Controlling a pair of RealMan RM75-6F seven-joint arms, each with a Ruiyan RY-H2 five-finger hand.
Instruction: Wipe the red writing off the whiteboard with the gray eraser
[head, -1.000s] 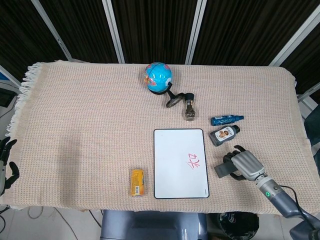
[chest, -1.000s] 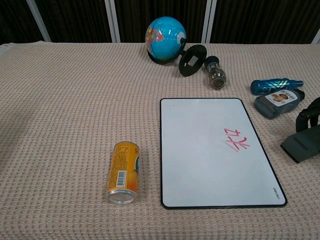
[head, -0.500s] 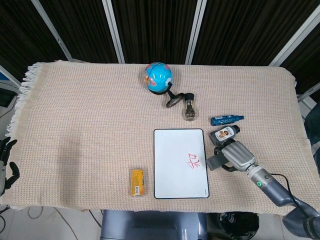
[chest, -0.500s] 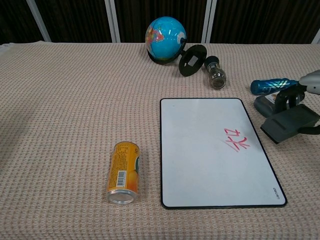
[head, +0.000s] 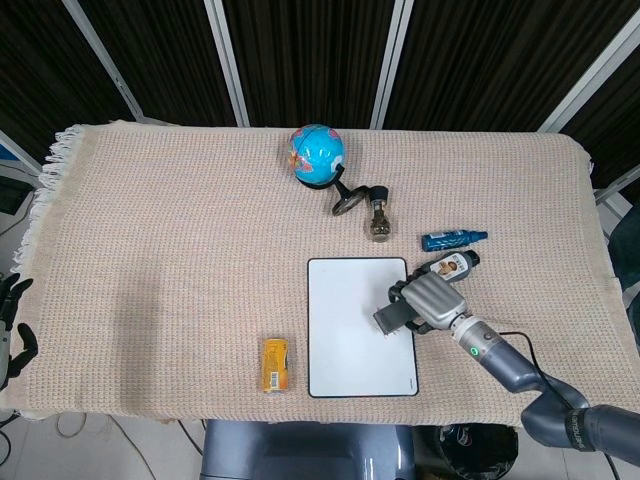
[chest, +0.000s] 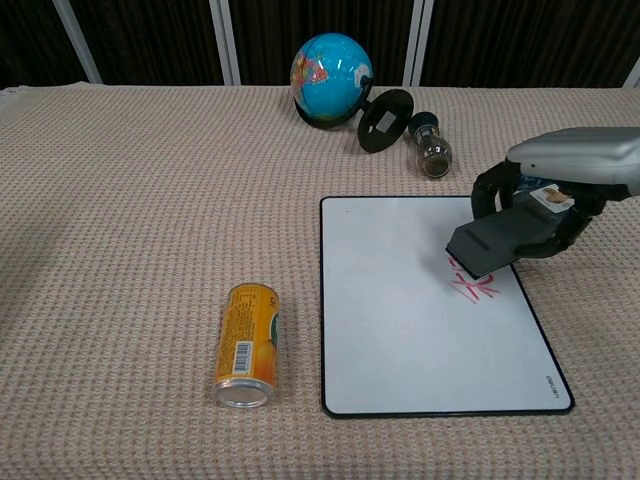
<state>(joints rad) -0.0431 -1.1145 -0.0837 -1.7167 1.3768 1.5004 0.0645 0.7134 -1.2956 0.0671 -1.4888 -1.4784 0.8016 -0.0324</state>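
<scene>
The whiteboard (head: 345, 330) (chest: 400, 310) lies flat on the woven cloth, a little right of centre. Red writing (chest: 475, 287) sits near its right edge; the chest view shows only its lower strokes, and the head view hides it. My right hand (head: 432, 300) (chest: 570, 170) grips the gray eraser (head: 393, 317) (chest: 498, 243) and holds it over the upper part of the writing, tilted with its left end lowest. Contact with the board cannot be told. My left hand (head: 10, 325) hangs off the table's left edge, holding nothing, fingers apart.
An orange can (head: 275, 364) (chest: 246, 343) lies left of the board. Behind the board are a blue globe (head: 317, 153) (chest: 330, 65), a glass jar (head: 379, 218) (chest: 432, 150), a blue bottle (head: 452, 239) and a dark labelled bottle (head: 455, 265) by my right wrist.
My right hand has carried the eraser leftward from the cloth beside the board onto the board's right side, so it covers part of the red writing. The left hand has not moved.
</scene>
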